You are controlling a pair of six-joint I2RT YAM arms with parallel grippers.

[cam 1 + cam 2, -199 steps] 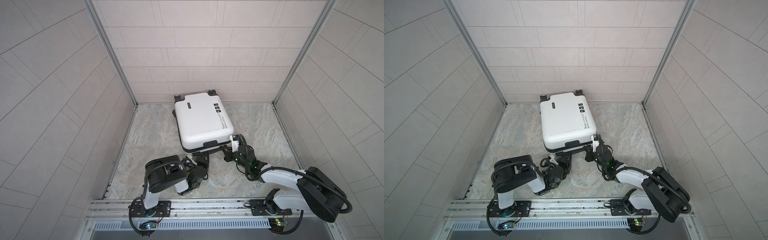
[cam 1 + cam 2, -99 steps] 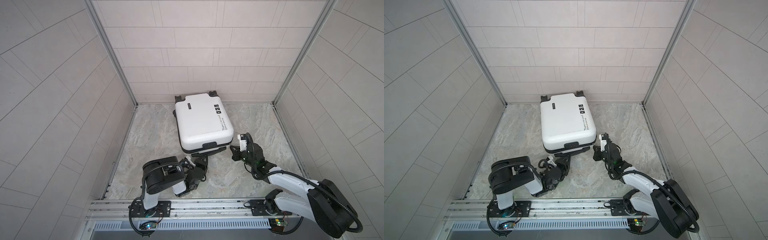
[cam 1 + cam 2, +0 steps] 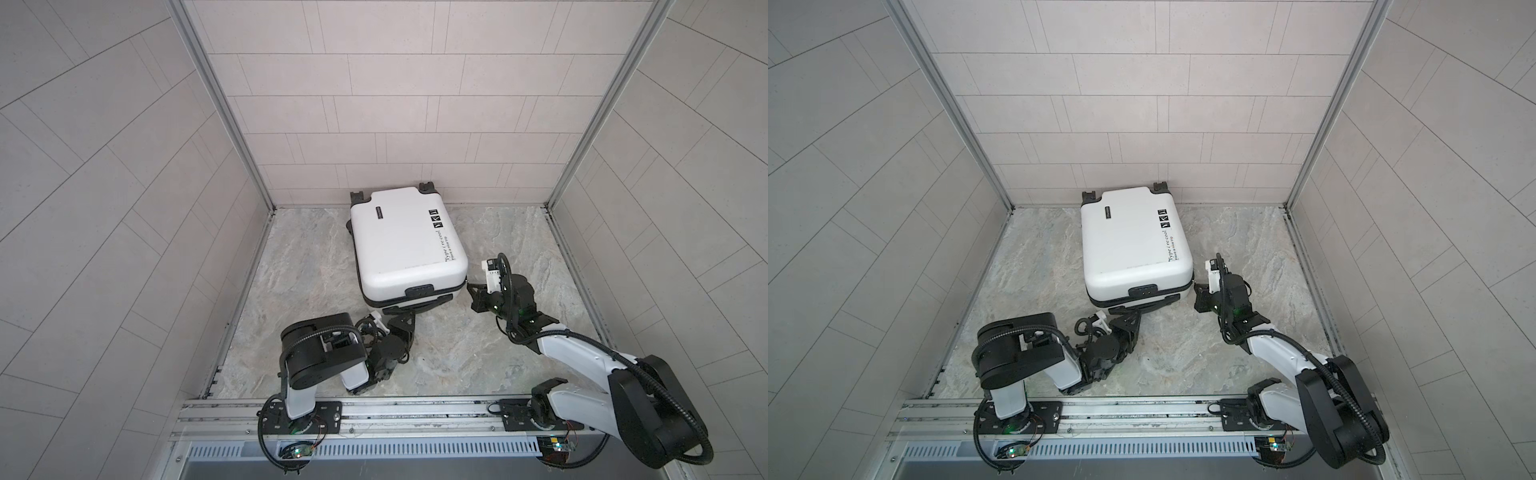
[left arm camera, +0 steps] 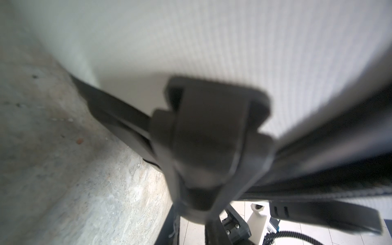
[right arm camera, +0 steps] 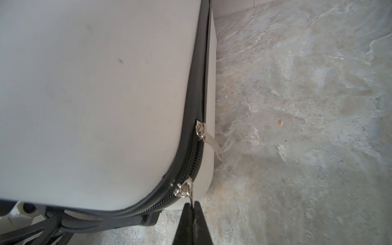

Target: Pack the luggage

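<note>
The luggage (image 3: 403, 245) (image 3: 1133, 241) is a white hard-shell suitcase lying flat and closed on the floor, its wheels at the back wall. My left gripper (image 3: 405, 322) (image 3: 1133, 318) (image 4: 197, 212) sits at its near end, shut on the black handle (image 4: 212, 137). The white shell (image 4: 212, 42) fills the upper part of that wrist view. My right gripper (image 3: 471, 286) (image 3: 1196, 289) (image 5: 192, 206) is at the near right corner, shut on the metal zipper pull (image 5: 191, 196) of a slider (image 5: 184, 189). A second slider (image 5: 200, 129) sits further along the black zipper band.
Tiled walls close in the left, back and right sides. The marble floor (image 3: 316, 282) lies bare to the left and right of the suitcase. A metal rail (image 3: 415, 411) carrying both arm bases runs along the front edge.
My right arm has swung out to the right and its wrist has turned, while its gripper stays at the near right corner. The left gripper keeps its hold; the suitcase has barely moved.
</note>
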